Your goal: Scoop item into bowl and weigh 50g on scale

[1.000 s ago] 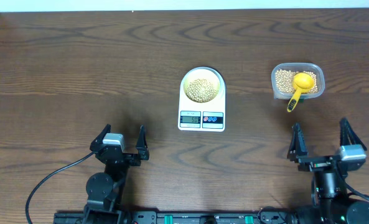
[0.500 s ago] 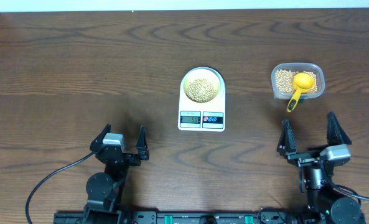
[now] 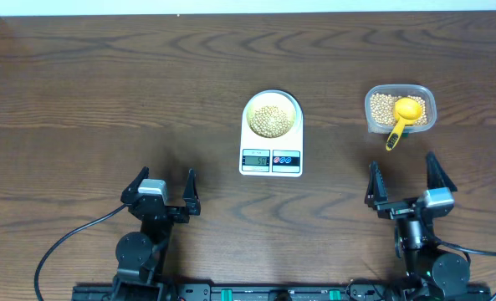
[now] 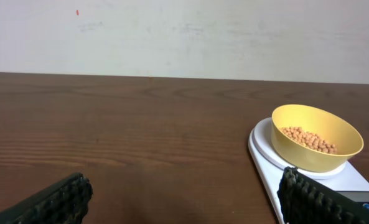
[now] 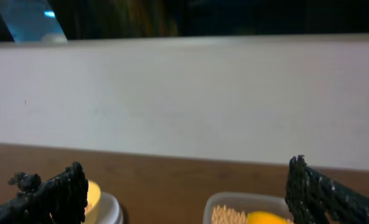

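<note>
- Overhead: the scale (image 3: 271,150) lay lengthwise, its display end toward the arms, with the bowl (image 3: 272,114) of beans (image 3: 271,119) on its far end. The left gripper (image 3: 165,177) and right gripper (image 3: 401,165) gaped empty on the scale's near side; the right one had shifted closer to the scale.
- Left wrist: only here did the beans show as a shallow layer.
- Right wrist: of the wrist views, only here did the container (image 5: 237,208), right of the scale, appear.

Dark digits are shown on the small display (image 3: 257,159) on the front of the scale (image 3: 271,164), which lies ahead of the jaws and between the two pairs. They are too small to be read. The markings on the three buttons (image 3: 286,159) beside the display are likewise illegible. No other text, brand or label can be read.
</note>
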Motion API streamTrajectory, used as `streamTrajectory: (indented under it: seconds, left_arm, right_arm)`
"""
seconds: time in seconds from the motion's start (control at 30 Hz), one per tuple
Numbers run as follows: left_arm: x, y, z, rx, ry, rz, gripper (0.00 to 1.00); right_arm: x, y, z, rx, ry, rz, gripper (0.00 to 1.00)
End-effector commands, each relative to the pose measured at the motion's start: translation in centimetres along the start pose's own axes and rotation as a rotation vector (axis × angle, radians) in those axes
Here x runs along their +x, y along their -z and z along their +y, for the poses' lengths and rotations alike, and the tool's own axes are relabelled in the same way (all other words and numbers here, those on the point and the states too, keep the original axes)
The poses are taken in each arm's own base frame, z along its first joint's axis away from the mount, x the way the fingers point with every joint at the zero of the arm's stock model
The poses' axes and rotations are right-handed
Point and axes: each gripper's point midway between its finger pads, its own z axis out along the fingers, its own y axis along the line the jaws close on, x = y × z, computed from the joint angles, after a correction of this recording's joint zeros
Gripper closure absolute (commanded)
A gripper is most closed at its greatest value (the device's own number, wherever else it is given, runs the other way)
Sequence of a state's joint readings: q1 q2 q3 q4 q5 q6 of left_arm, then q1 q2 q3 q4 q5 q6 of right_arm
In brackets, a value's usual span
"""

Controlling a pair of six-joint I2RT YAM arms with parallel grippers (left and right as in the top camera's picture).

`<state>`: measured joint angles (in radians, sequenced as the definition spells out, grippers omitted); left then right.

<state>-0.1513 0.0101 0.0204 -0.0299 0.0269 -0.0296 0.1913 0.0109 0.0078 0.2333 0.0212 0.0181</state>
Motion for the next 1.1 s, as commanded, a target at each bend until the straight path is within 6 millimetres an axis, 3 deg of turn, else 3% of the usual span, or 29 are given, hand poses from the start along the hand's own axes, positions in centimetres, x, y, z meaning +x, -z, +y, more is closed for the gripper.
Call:
streamTrajectory:
  seconds: [0.0, 0.17, 0.33, 0.7, 1.07]
  left_arm:
    - [1.6, -0.1, 0.6, -0.029, 0.007, 0.048, 0.02]
    - [1.6, -0.1, 0.6, -0.029, 0.007, 0.048, 0.02]
    - [1.6, -0.1, 0.6, -0.029, 0.007, 0.048, 0.02]
    - [1.6, -0.1, 0.6, -0.029, 0.007, 0.048, 0.02]
    - [1.6, -0.1, 0.6, -0.029, 0.007, 0.048, 0.02]
  right_arm:
    - [1.0, 0.1, 0.2, -0.006, -0.012, 0.039, 0.01]
    - [3.6, 0.3, 0.2, -0.008, -0.01, 0.146, 0.01]
    - [7.6, 1.2, 0.4, -0.016, -0.005, 0.31, 0.01]
    - [7.5, 1.2, 0.4, -0.034, 0.113, 0.307, 0.01]
    - [7.5, 1.3, -2.5, 0.079, 0.134, 0.312, 0.01]
